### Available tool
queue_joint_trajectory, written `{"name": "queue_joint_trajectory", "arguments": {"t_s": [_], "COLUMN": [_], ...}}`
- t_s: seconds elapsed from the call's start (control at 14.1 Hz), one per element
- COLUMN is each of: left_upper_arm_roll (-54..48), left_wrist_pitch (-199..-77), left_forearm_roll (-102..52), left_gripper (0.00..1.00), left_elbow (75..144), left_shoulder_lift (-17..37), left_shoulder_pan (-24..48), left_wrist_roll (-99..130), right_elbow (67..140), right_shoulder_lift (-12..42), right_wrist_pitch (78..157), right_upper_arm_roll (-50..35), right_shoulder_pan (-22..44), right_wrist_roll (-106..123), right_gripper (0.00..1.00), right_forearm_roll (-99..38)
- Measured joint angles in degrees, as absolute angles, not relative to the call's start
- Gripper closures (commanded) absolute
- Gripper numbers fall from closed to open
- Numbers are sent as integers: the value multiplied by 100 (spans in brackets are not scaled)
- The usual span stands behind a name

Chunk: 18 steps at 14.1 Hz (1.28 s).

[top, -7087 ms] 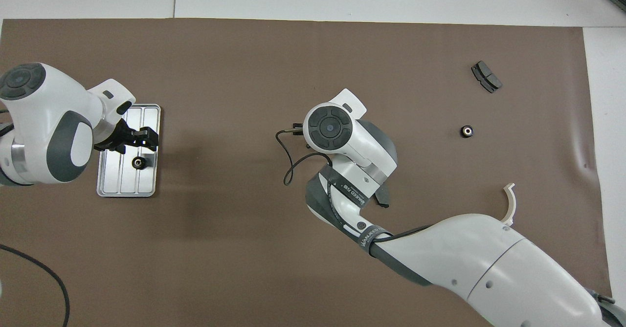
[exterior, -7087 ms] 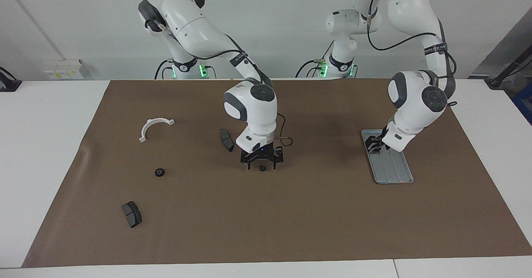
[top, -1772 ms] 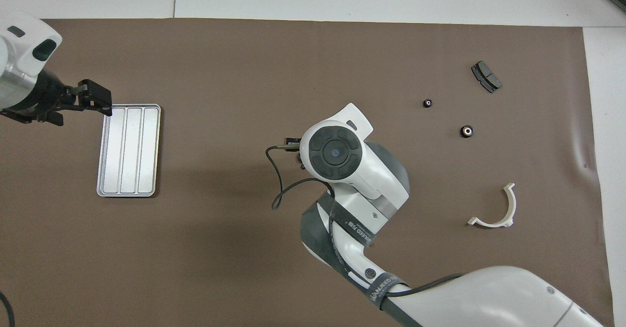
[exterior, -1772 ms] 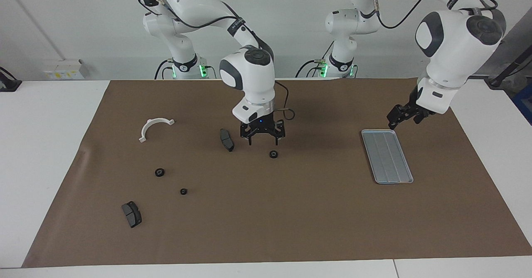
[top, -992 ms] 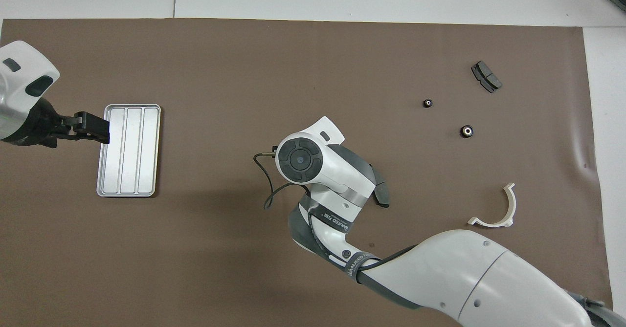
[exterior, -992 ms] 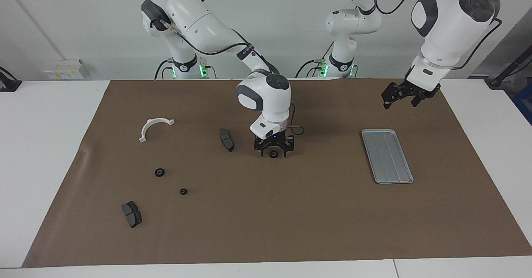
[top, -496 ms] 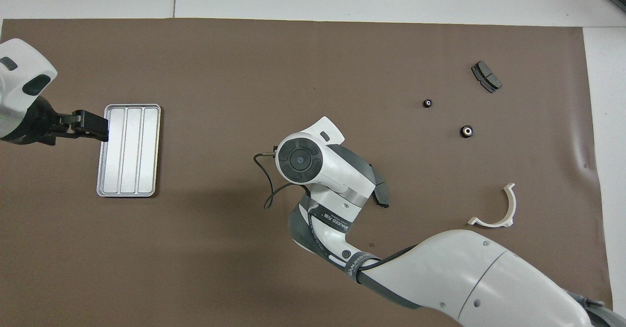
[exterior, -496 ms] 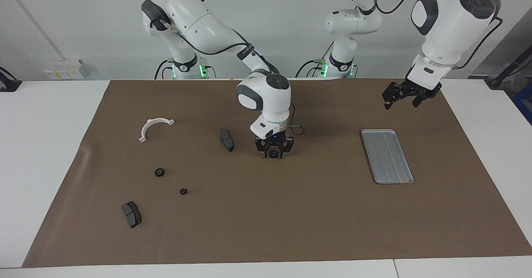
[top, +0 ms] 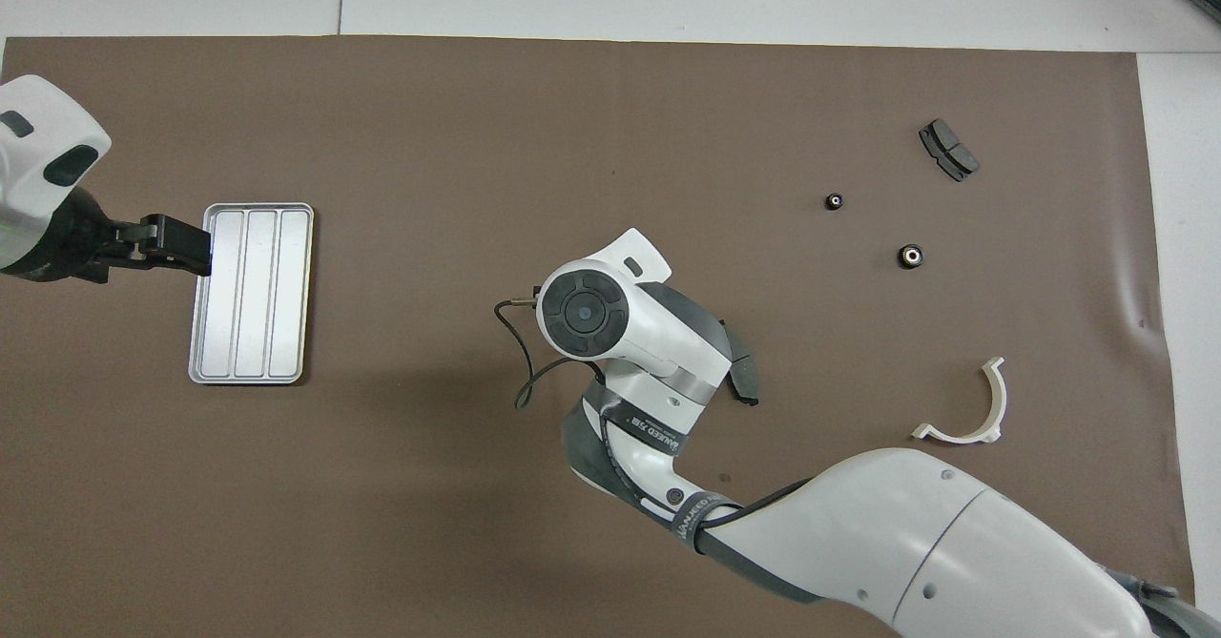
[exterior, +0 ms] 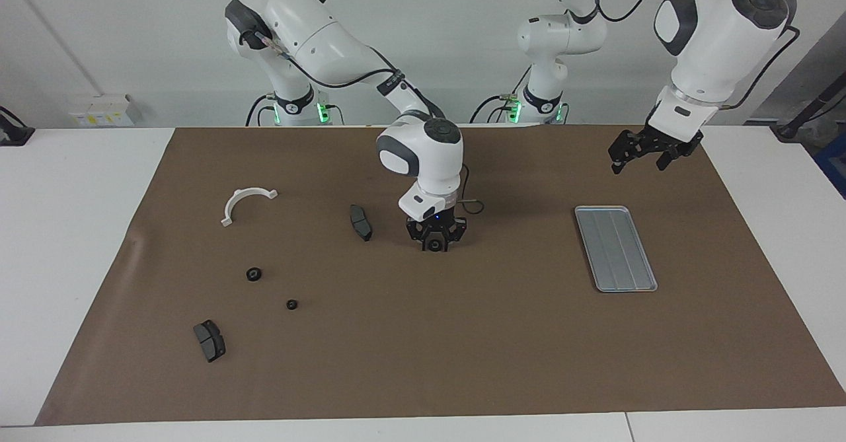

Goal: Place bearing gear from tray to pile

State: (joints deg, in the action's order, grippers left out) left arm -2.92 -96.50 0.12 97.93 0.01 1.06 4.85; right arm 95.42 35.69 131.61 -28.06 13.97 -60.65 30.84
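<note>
While my right gripper (exterior: pixel 435 246) sits low on the mat at mid-table, its fingers are drawn in close around the bearing gear (exterior: pixel 434 246), a small black round part resting on the brown mat (exterior: pixel 502 336); from the facing view I can see they are still part open, not yet pinching it. The overhead view is no help, since the wrist covers the spot. The gear lies well apart from the tray (exterior: pixel 615 248), which shows nothing on its ridged floor, and nearer the right arm's end of the table waits the pile: two small gears (exterior: pixel 253 274), a brake pad (exterior: pixel 209 340) and a white bracket (exterior: pixel 245 202), with another pad (exterior: pixel 361 222) just beside my gripper.

I judge the gear to be light, rigid and smooth, likely to roll or squirt out if caught off-centre. I would hold it across its full width, fingers square on the rim, and squeeze firmly, as it should not crush.

My left gripper (exterior: pixel 638 151) hangs in the air over the mat beside the tray's nearer end, waiting, fingers spread and empty.
</note>
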Motion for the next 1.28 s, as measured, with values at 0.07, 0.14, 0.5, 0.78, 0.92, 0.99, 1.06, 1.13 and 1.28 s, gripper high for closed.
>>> {"name": "queue_joint_trajectory", "arguments": {"t_s": [0.07, 0.14, 0.5, 0.78, 0.92, 0.99, 1.06, 1.13, 1.28], "left_upper_arm_roll": [-289, -291, -294, -293, -293, -293, -293, -293, -293], "left_wrist_pitch": [-9650, -9650, -9650, -9650, -9650, -9650, -9650, -9650, -9650], "left_forearm_roll": [12, 12, 12, 12, 12, 12, 12, 12, 12], "left_gripper": [0, 0, 0, 0, 0, 0, 0, 0, 0], "left_elbow": [9793, 9793, 9793, 9793, 9793, 9793, 9793, 9793, 9793], "left_shoulder_lift": [0, -1, -3, -3, -3, -3, -3, -3, -3], "left_shoulder_pan": [105, 105, 106, 106, 106, 105, 106, 106, 105], "left_wrist_roll": [485, 485, 485, 485, 485, 485, 485, 485, 485], "right_elbow": [9543, 9542, 9545, 9535, 9526, 9518, 9506, 9492, 9458], "right_shoulder_lift": [3570, 3570, 3570, 3561, 3560, 3552, 3520, 3449, 3165], "right_wrist_pitch": [13161, 13161, 13126, 13088, 13051, 13014, 12966, 12900, 12647], "right_upper_arm_roll": [-2810, -2813, -2817, -2826, -2832, -2833, -2833, -2836, -2816], "right_shoulder_pan": [1397, 1397, 1397, 1396, 1390, 1380, 1355, 1299, 1088], "right_wrist_roll": [-6065, -6065, -6065, -6065, -6065, -6054, -6022, -5925, -5353], "right_gripper": [45, 45, 100, 100, 100, 100, 100, 100, 100], "right_forearm_roll": [3082, 3082, 3081, 3080, 3080, 3080, 3062, 3000, 2630]}}
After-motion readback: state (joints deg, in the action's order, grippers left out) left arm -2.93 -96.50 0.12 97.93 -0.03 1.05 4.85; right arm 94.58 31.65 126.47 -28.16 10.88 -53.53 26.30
